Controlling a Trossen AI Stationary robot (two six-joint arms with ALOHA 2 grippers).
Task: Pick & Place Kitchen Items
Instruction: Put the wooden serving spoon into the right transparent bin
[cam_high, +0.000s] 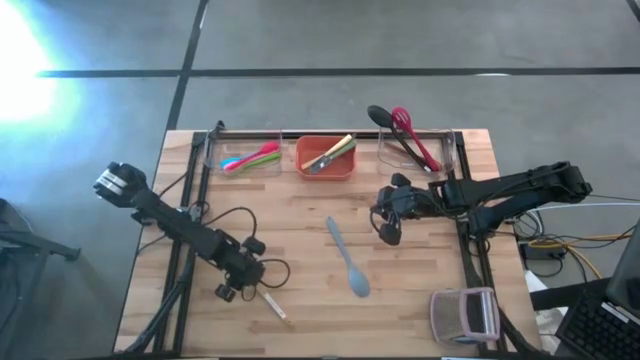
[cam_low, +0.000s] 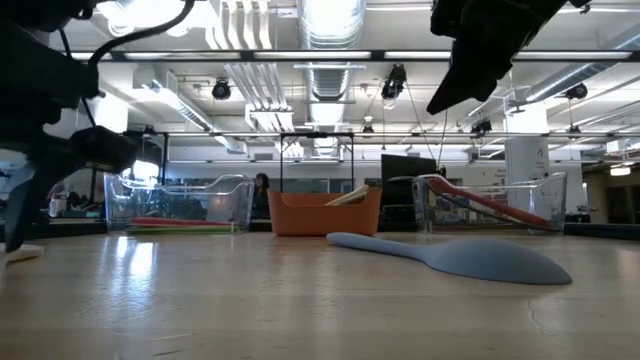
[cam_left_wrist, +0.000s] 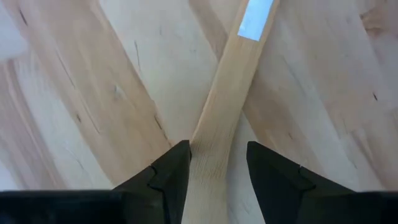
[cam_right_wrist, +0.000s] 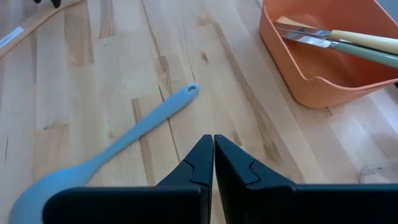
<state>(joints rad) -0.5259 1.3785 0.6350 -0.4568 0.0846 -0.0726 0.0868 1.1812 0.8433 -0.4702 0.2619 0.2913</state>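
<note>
A pale wooden utensil (cam_high: 275, 307) lies flat on the table near its near edge. My left gripper (cam_left_wrist: 217, 149) is open and low over it, one finger on each side of its handle (cam_left_wrist: 230, 93). A grey-blue spoon (cam_high: 348, 260) lies flat mid-table and also shows in the right wrist view (cam_right_wrist: 118, 143). My right gripper (cam_right_wrist: 213, 138) is shut and empty. It hangs above the table right of the spoon, in front and to the right of the orange bin (cam_high: 325, 156). My left gripper comes at the wooden handle from above, its fingers across it. One finger (cam_left_wrist: 177, 165) lies right at the handle's edge (cam_left_wrist: 198, 149), and the other stands apart from it. I cannot tell whether the near finger touches. The utensil lies flat on the table.
Along the far edge stand a clear bin (cam_high: 245, 158) with pink, green and blue utensils, the orange bin holding two utensils, and a clear bin (cam_high: 415, 148) with a black spoon and a red spatula. A small grey and pink basket (cam_high: 465, 315) sits at the near right corner.
</note>
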